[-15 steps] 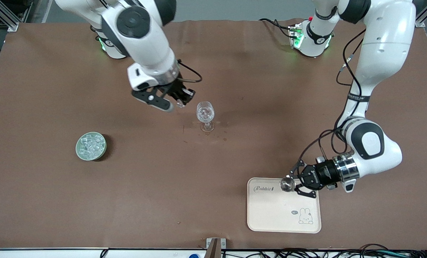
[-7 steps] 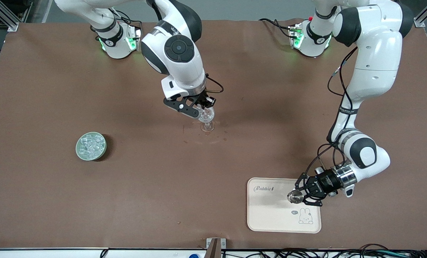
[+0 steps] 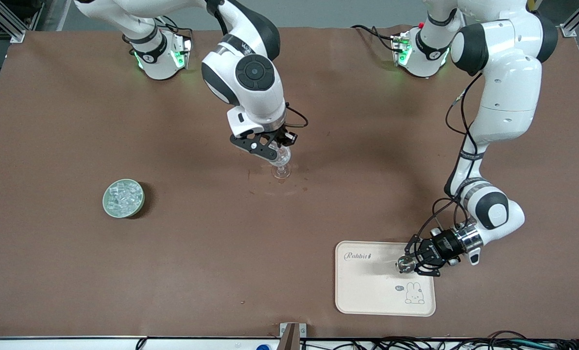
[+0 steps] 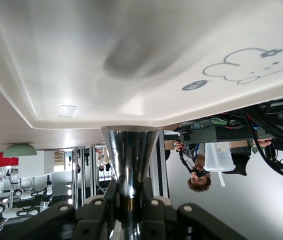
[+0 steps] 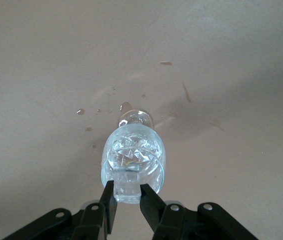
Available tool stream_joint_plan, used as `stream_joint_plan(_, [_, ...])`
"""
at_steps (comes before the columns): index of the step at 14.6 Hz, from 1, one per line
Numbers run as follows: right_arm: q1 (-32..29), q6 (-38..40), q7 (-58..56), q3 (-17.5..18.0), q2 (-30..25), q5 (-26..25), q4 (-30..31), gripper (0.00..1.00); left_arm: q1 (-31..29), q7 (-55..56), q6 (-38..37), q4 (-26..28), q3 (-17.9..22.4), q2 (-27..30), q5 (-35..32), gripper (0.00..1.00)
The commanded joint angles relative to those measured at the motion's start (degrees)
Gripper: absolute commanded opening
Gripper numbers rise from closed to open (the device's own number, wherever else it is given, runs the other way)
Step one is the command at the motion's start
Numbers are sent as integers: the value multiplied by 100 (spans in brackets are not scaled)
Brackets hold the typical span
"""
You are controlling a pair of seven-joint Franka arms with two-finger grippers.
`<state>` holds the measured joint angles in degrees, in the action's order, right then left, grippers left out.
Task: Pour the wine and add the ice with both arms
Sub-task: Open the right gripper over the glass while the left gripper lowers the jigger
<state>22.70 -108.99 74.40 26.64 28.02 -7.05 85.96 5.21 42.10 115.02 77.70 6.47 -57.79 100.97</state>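
The stemmed glass [image 3: 281, 170] stands mid-table with several ice cubes in its bowl [image 5: 134, 150]. My right gripper [image 3: 276, 148] hangs just over the bowl's rim, and in the right wrist view it [image 5: 128, 197] is shut on one clear ice cube [image 5: 127, 184]. The rest of the ice [image 3: 123, 195] is heaped in a green bowl [image 3: 105, 204] toward the right arm's end. My left gripper [image 3: 412, 262] is shut on the stem of a shiny metal cup [image 3: 405, 264], held sideways low over the cream rabbit tray [image 3: 367, 287]. The left wrist view shows the gripper [image 4: 130, 202], cup [image 4: 130, 150] and tray [image 4: 131, 60].
Small wet spots [image 5: 80, 111] dot the brown table around the glass's foot. The tray lies near the table's front edge toward the left arm's end. Cables run along the front edge [image 3: 416, 344].
My right gripper has moved from beside the glass to just over its bowl, carrying the ice cube. My left gripper has carried the metal cup lower over the tray, toward the rabbit print.
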Motion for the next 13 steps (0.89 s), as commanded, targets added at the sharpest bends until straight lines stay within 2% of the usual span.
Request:
stream_joint_plan(1, [-29, 9, 136, 35, 55, -95, 26, 4, 7, -280, -199, 0, 135, -100, 309, 4])
stream_joint_plan(4, [-73, 71, 127, 26, 55, -86, 34, 4, -55, -649, -269, 114, 153, -206, 336, 4])
stream_joint_plan(5, [-73, 80, 127, 34, 55, -86, 43, 4, -81, -772, -348, 175, 153, -215, 344, 7])
stream_joint_plan(6, [-73, 80, 127, 26, 55, -86, 43, 4, -99, -878, -462, 245, 153, -215, 440, 28])
stream_joint_plan(7, [-73, 71, 136, 26, 63, -86, 35, 5, -116, -922, -637, 316, 179, -206, 554, 55])
stream_joint_plan(8, [-73, 80, 136, 26, 72, -86, 43, 5, -117, -975, -769, 369, 301, -197, 582, 100])
stream_joint_plan(10, [-47, 62, 127, 34, 90, -86, 35, 11, -134, -1116, -1277, 509, 521, -180, 582, 100])
stream_joint_plan(12, [-29, 80, 127, 34, 142, -86, 43, 22, -117, -1116, -2023, 676, 1055, -145, 547, 100])
stream_joint_plan(13, [-12, 80, 127, 35, 143, -86, 43, 24, -125, -1116, -2349, 738, 1302, -136, 512, 100])
